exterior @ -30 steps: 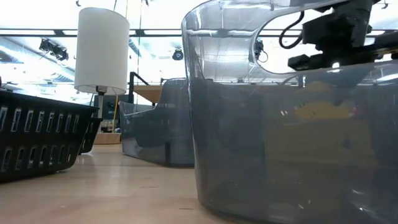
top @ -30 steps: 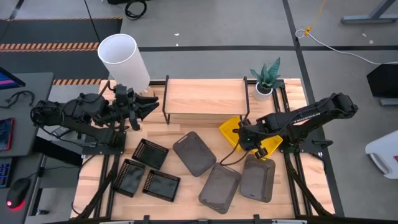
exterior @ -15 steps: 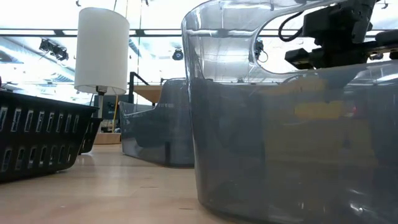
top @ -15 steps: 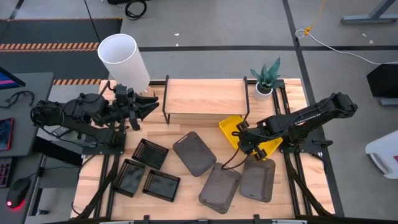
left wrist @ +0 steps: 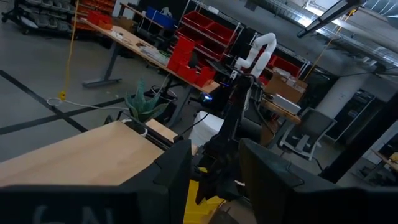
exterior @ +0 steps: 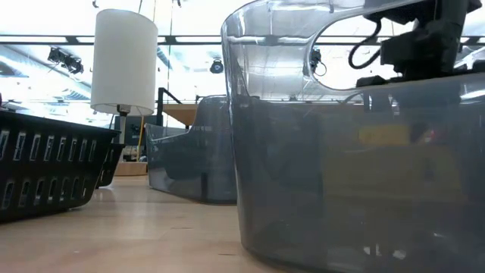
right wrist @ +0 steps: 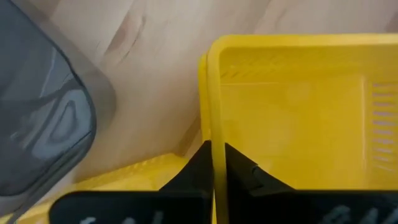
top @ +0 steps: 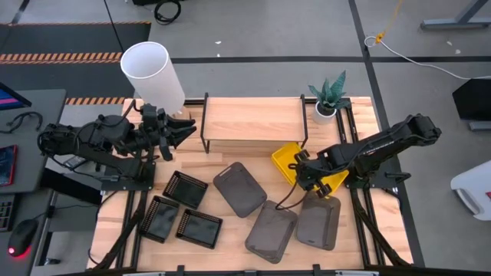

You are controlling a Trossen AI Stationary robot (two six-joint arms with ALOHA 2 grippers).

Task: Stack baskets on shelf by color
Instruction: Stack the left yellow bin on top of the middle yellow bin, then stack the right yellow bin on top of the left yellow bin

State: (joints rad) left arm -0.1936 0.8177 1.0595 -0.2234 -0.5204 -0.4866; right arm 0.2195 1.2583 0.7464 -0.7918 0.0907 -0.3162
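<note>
While the right gripper (top: 298,167) pinches a yellow basket (top: 285,159) rim, nothing sits on the shelf (top: 253,121).
Counted: three black baskets (top: 184,188) at the table's seven o'clock, three grey baskets (top: 240,188) at five o'clock, yellow baskets stacked at three o'clock, number unclear. Left gripper (top: 178,130) hovers partly open and empty at ten o'clock.

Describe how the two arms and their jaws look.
Both arms are dark, jointed links with black cables looping along them. The left gripper and right gripper each end in two flat black tapered jaws. No markings are legible.
</note>
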